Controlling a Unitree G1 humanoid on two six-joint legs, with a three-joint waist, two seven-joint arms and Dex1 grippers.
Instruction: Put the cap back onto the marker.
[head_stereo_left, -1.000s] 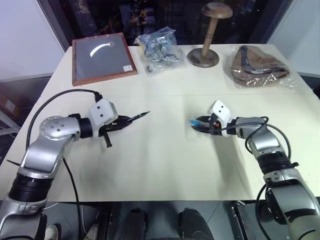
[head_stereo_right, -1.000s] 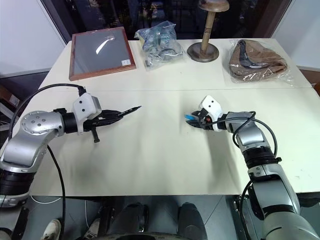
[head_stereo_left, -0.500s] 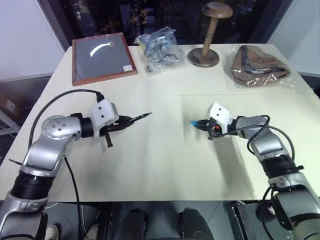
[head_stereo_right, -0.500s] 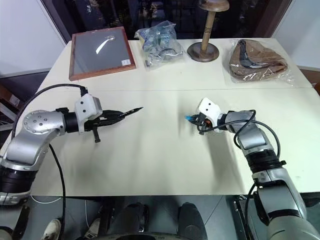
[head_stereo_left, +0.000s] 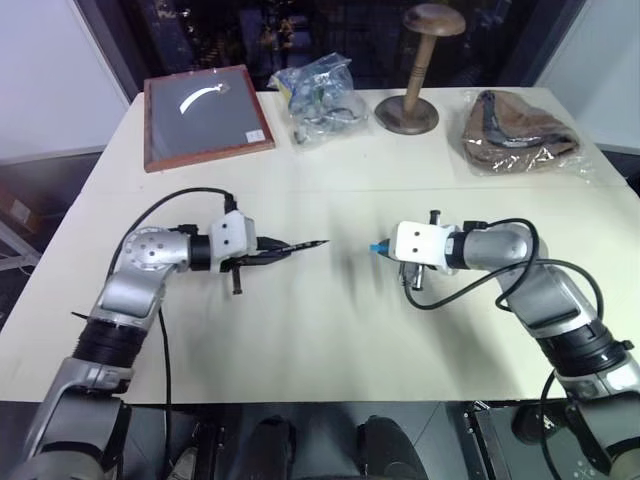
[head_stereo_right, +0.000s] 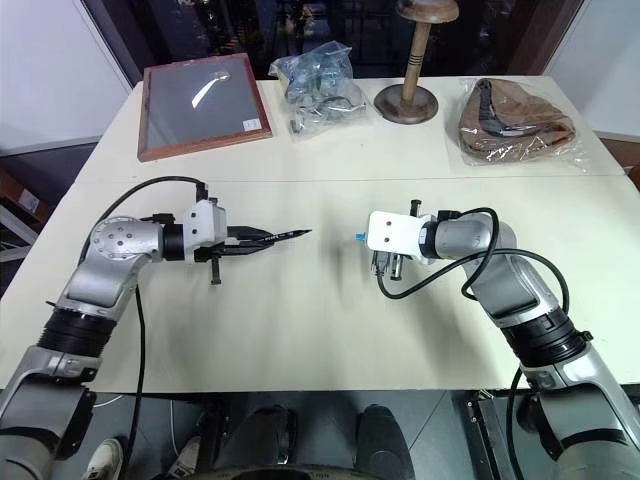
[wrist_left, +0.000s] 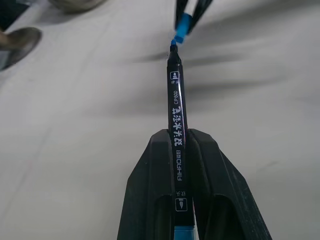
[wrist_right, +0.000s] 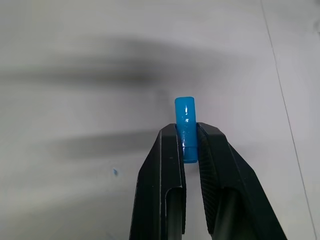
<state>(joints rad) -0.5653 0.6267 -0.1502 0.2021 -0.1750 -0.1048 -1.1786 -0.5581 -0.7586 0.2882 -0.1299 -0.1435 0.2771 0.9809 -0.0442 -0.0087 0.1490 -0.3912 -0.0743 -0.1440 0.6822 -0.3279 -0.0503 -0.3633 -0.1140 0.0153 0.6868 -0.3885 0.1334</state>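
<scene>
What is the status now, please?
Left end effector shut on marker. Right end effector shut on cap. Tip and cap face each other, gap between. Nothing in the way.

The cap (wrist_right: 185, 127) is glossy blue plastic; the marker (wrist_left: 175, 120) is smooth black plastic with white print. Matt black, ridged jaws hold both. The worktop (head_stereo_left: 330, 320) is matt and pale. The stand (head_stereo_left: 414, 70) looks wooden; the bags (head_stereo_left: 318, 88) are crinkled clear plastic.

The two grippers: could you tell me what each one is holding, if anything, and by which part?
The left gripper clamps the marker around its rear half, tip pointing out. The right gripper pinches the cap by its lower end.
</scene>
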